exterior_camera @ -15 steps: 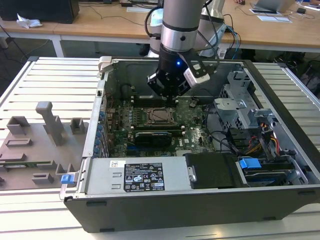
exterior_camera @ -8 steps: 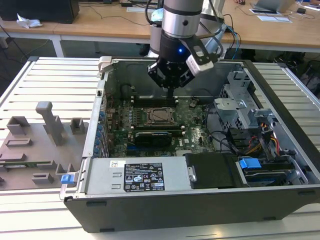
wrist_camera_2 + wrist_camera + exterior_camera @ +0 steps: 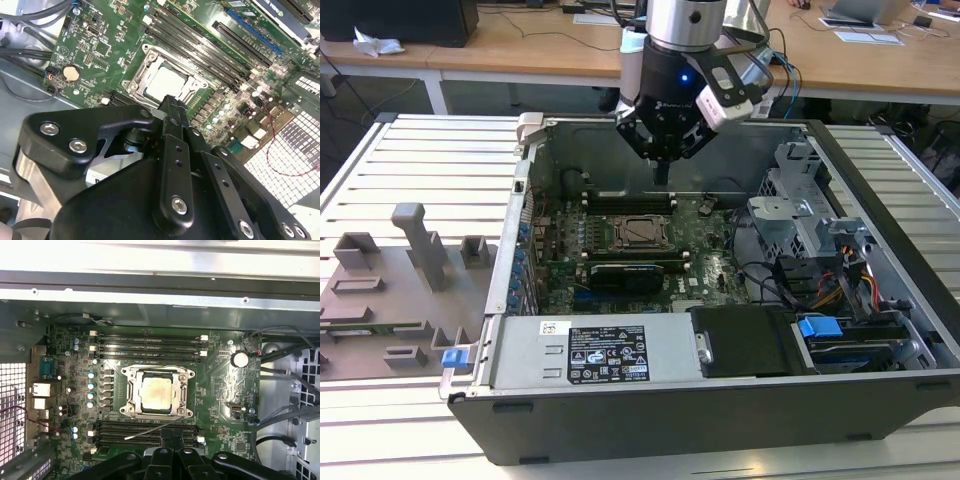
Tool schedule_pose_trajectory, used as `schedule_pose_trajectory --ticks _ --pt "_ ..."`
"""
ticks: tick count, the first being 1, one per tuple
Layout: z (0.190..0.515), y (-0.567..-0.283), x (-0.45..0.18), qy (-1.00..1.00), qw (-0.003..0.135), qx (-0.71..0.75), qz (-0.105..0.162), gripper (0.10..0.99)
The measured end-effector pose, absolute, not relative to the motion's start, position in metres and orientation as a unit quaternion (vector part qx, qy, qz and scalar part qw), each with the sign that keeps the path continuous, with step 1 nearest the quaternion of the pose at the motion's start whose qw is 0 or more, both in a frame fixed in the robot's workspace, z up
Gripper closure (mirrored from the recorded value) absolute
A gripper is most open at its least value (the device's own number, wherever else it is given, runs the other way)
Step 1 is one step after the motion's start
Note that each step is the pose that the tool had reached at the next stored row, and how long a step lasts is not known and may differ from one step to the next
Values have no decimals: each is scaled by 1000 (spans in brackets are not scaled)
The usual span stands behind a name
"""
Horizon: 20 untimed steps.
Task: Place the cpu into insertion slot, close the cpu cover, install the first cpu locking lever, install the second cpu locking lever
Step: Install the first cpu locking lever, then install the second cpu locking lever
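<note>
- At the exterior view's left I see a grey fixture board (image 3: 390, 290) with upright blocks lying on the slatted table (image 3: 430, 150); its left edge is cut off by the frame.
- Just beside it, toward the right, stands the open computer case (image 3: 720, 400), with the labelled power supply (image 3: 590, 355) along its near wall.
- My gripper (image 3: 662, 172) hangs above the motherboard (image 3: 620, 270), over the far side of the socket area and clear of the board. Its fingers look drawn together into one narrow tip with nothing between them; in the second wrist view the gripper (image 3: 171, 106) shows the same closed, empty tip.
- The cpu (image 3: 642, 231) sits in the insertion slot (image 3: 621, 243) at the middle of the board. In the first wrist view I see the cpu (image 3: 157, 393) as a pale square lying flat inside the insertion slot (image 3: 126, 411).
- The cpu cover (image 3: 184, 374) appears to lie down around the chip, its window framing the silvery top. I cannot tell whether it is fully seated.
- A thin wire lever (image 3: 147, 430) slants out from the socket's edge across the memory slots (image 3: 125, 427), so it looks unlatched. The gripper's dark body hides where its near end goes, and I cannot make out the second lever.
- In the second wrist view the black fingertip covers one edge of the cpu (image 3: 162, 82), so that side of the cpu cover (image 3: 150, 50) is hidden from me.
- At the exterior view's right, the drive cage (image 3: 800, 200) and a tangle of cables (image 3: 860, 280) fill the case; a blue clip (image 3: 820, 327) sits near the front.
</note>
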<state>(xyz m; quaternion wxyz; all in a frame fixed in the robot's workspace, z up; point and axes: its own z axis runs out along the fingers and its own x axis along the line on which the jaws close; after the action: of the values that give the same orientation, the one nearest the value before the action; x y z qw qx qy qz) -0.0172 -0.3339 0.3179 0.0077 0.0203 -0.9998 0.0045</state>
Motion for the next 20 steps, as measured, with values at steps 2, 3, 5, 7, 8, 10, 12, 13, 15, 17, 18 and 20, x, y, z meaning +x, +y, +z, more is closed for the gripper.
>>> schedule_pose_trajectory --ticks 2,3,5,7,8,10,12,13,15,17,18,20 --pt "318 -334 -17 -1000 8 20 5 980" --pt "318 -334 -17 -1000 8 20 5 980" --pt "318 -334 -17 -1000 8 20 5 980" --pt "318 -334 -17 -1000 8 20 4 980" --pt "318 -334 -17 -1000 8 20 4 980" --pt "316 -334 -17 -1000 8 20 4 980" --pt "315 -335 -17 -1000 8 20 3 980" --pt "315 -335 -17 -1000 8 20 2 980" --pt "314 -337 -17 -1000 8 20 -1 980" --pt "312 -338 -17 -1000 8 20 -4 980" --pt "311 -339 -17 -1000 8 20 -4 980" --pt "310 -342 -17 -1000 8 20 -7 980"
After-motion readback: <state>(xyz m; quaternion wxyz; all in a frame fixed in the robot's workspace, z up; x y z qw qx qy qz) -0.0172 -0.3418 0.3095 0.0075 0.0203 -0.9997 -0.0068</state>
